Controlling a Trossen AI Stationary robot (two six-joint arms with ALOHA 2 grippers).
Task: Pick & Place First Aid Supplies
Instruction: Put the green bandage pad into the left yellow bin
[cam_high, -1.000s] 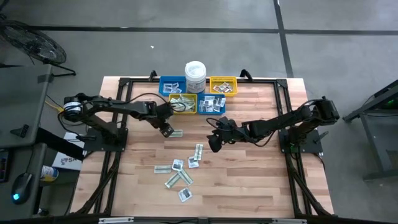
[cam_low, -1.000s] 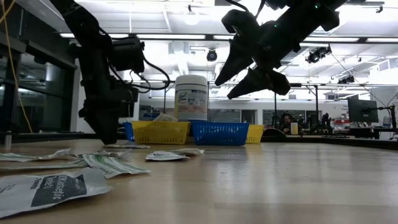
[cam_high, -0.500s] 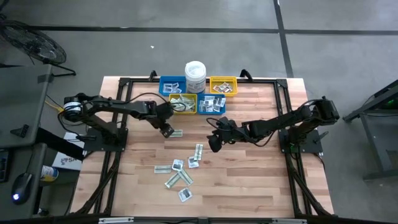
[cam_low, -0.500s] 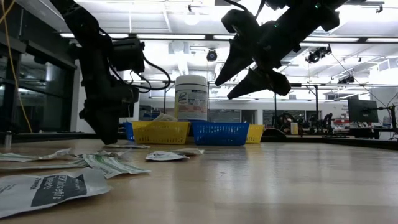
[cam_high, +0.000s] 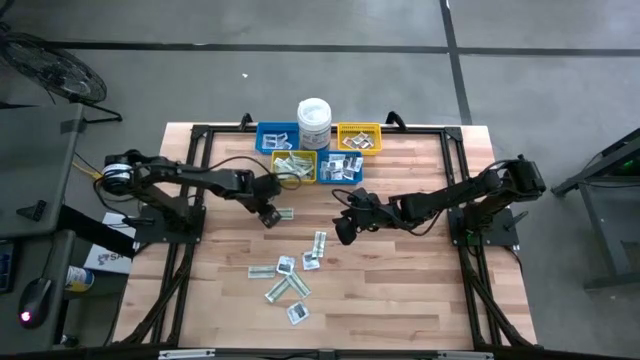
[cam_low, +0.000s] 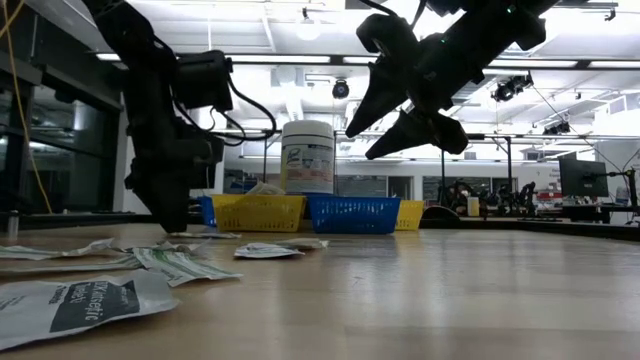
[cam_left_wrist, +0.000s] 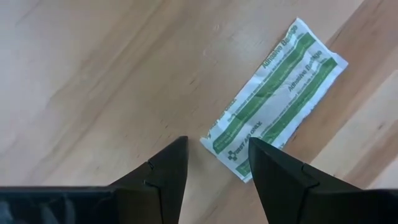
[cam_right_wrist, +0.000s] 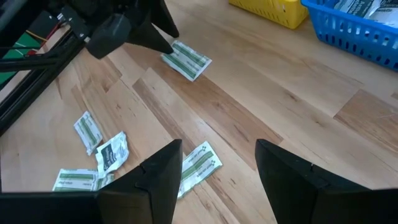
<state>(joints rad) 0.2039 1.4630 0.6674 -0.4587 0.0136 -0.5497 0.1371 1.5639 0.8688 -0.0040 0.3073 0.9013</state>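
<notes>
Wooden planks, pale and smooth, make up the table (cam_high: 400, 290), framed by black rails. At its far edge stands a white round tub (cam_high: 313, 121) amid four small mesh-walled bins: a blue bin (cam_high: 277, 136) and a yellow bin (cam_high: 359, 138) flanking it, and nearer, a yellow one (cam_high: 296, 166) filled with green-and-white strips beside a blue one (cam_high: 344, 168) filled with white squares.

Flat paper packets (cam_high: 287, 277) lie scattered mid-table: long strips with green stripes and print, and crinkled white squares with dark labels. One strip (cam_left_wrist: 277, 124) lies alone, near the bins.

Left gripper (cam_high: 268, 215) hangs low over that strip, fingers parted and empty, one tip over the strip's end, the other over bare wood.

Right gripper (cam_high: 343, 231) hovers higher near the table's middle, fingers spread wide with nothing between them, above another strip (cam_right_wrist: 198, 165).
</notes>
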